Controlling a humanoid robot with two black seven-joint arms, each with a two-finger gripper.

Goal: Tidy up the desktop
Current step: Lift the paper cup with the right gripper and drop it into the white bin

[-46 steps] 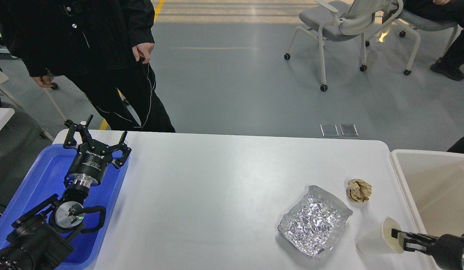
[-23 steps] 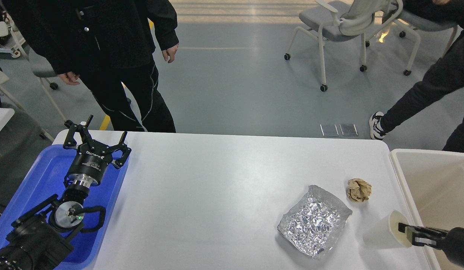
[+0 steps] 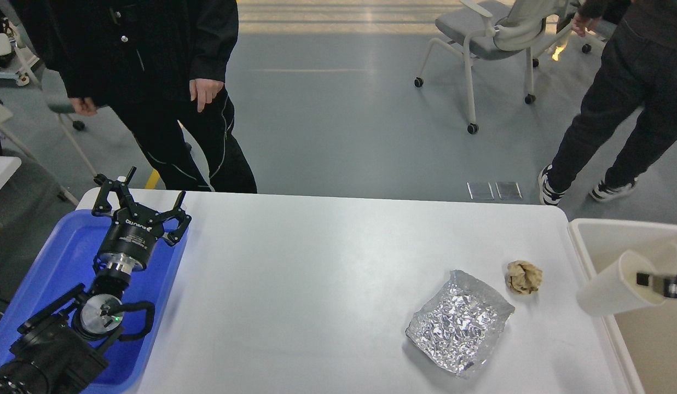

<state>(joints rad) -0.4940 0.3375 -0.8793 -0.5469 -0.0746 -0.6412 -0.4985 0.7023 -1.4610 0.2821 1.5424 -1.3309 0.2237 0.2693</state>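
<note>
Your right pincer grips the paper cup by its rim, tilted over the bin edge; left pincer hangs spread above the tray. On the worktop: foil packet, paper ball. Both likely light, crushable; pinch the foil's edge.

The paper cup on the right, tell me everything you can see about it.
The paper cup is plain white, smooth-walled, and looks like thin paper. It is lifted off the desktop and tipped on its side, mouth pointing right, over the near-left rim of the beige bin. The right gripper, blurred, grips it at the mouth rim, one dark finger showing at the mouth. Its inside can partly be seen. Nothing else touches it.
</note>
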